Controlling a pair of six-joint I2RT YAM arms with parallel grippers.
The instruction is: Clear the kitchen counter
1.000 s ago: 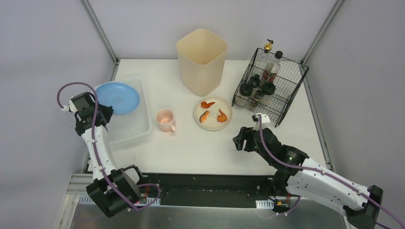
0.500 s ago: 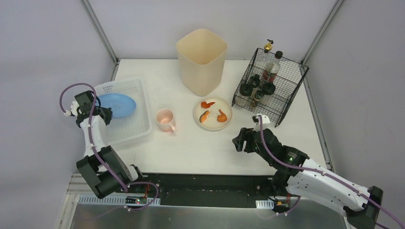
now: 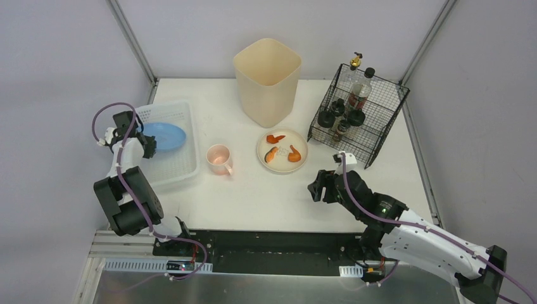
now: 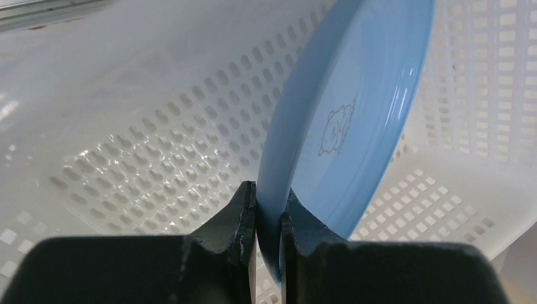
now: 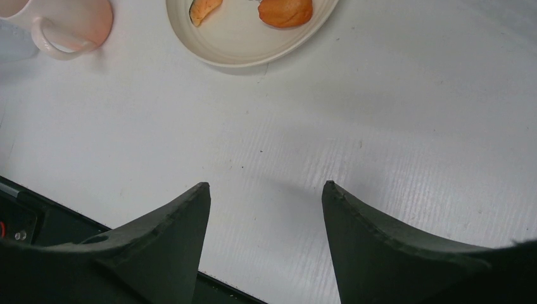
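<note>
Blue plastic is the only thing on its way so far: your left end effector point(image 4: 269, 215) is clamped on the rim of the blue plate point(image 4: 342, 126), which stands on edge, tilted, inside the white perforated basket point(image 3: 180, 171) at the left side of the desk point(image 3: 266, 196). Whether the plate's lower edge touches the basket floor you cannot tell from the wrist view. The plate has not been let go, so I judge even this first item unfinished.

The desk, the counter you are to clear, stretches from the arm bases to the back wall and carries plenty. The pink mug point(image 3: 219, 158) sits just beside the basket. The cream plate point(image 3: 261, 154) with orange food pieces point(image 3: 294, 154) lies right of it. The tall beige bin point(image 3: 266, 82) stands behind them, and the black wire rack point(image 3: 358, 117) of bottles sits at the far right. The mug and the food plate look like the work left, so you are early on.

Your right end effector point(image 5: 265, 187) hangs above bare desk near the food plate, fingers wide apart and holding nothing.

Against a second ago, the left arm has moved down and the plate has gone from lying nearly flat and face up to steeply tilted, lower in the basket. The right arm, mug and food plate sit as before.
</note>
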